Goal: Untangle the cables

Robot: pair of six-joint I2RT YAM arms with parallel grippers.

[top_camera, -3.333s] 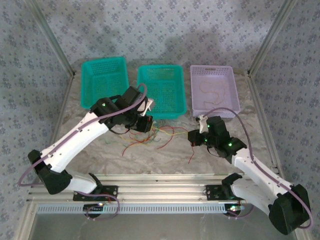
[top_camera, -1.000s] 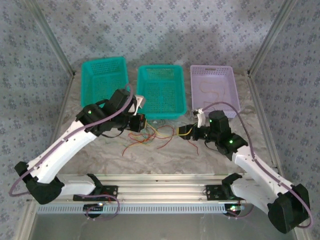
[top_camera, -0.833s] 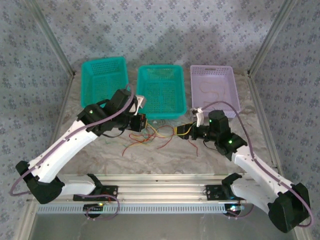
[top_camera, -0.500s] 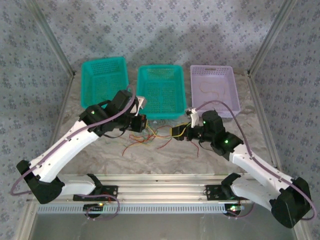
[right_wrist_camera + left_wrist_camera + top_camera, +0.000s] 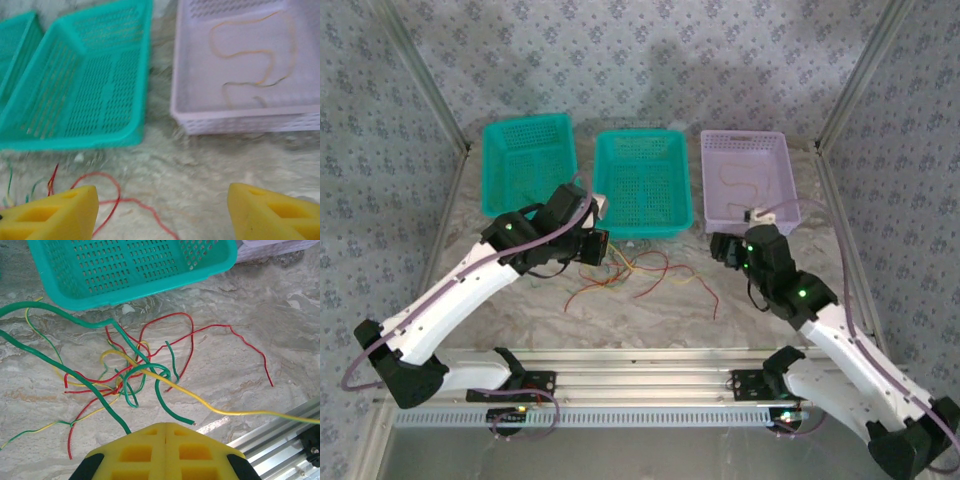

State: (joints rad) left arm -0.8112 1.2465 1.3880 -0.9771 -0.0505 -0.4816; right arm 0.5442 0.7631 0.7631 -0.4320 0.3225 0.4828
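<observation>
A loose tangle of thin red, green and yellow cables (image 5: 632, 270) lies on the pale marble-patterned worktop (image 5: 650, 322), just in front of the middle teal perforated plastic basket (image 5: 640, 134). One red strand trails off to the right, apart from the knot. In the left wrist view the wires (image 5: 131, 374) loop over one another, with a long yellow one running out to the right.

The left gripper (image 5: 594, 246) sits at the tangle's left edge, its yellow fingers (image 5: 145, 452) pressed together. A green strand runs right up to their tips, but I cannot tell whether it is pinched.

The right gripper (image 5: 724, 248) hangs to the right of the wires, its fingers (image 5: 50, 212) spread wide with nothing between them and a red loop (image 5: 111, 199) lying just ahead.

Bare worktop lies right of the tangle and toward the near metal rail (image 5: 280, 440). A second teal basket (image 5: 525, 122) stands at the far left. A lilac basket (image 5: 742, 135) on the right holds one curled cream cable (image 5: 250, 55).
</observation>
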